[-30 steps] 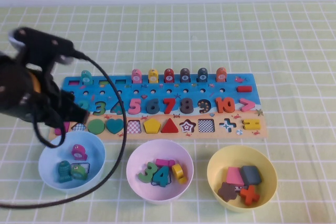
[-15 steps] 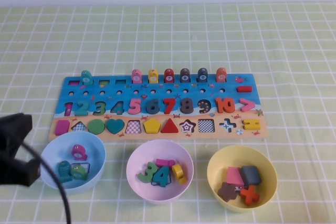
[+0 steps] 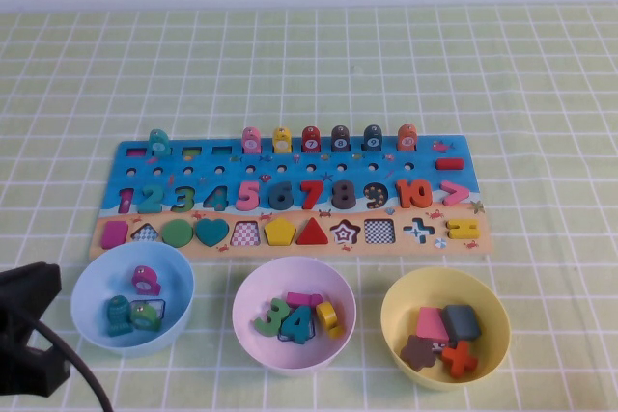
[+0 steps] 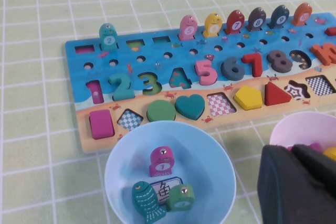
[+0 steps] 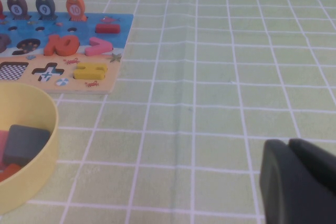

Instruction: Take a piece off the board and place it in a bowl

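Lying in the smooth round light blue bowl (image 3: pixel 92 282), the arch-topped teal piece (image 4: pixel 180 198); both matte black pincers (image 4: pixel 299 184) (image 5: pixel 299 182) look closed.

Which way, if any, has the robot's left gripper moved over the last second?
Yes. The left gripper moved from over the long blue wooden puzzle board's left end toward the robot, now beside the light blue round plastic bowl.

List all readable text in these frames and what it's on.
"1" to "10": number row on the board.
">", "=": sign pieces, board's right end.
"2": turquoise peg on the board.
"10": orange peg.
"1": pink peg in the light blue bowl.
"鱼": card in that bowl.
"3", "4": pieces in the pink bowl.
Other peg marks: too small.
Left gripper by the light blue bowl, right gripper over bare cloth: no text.
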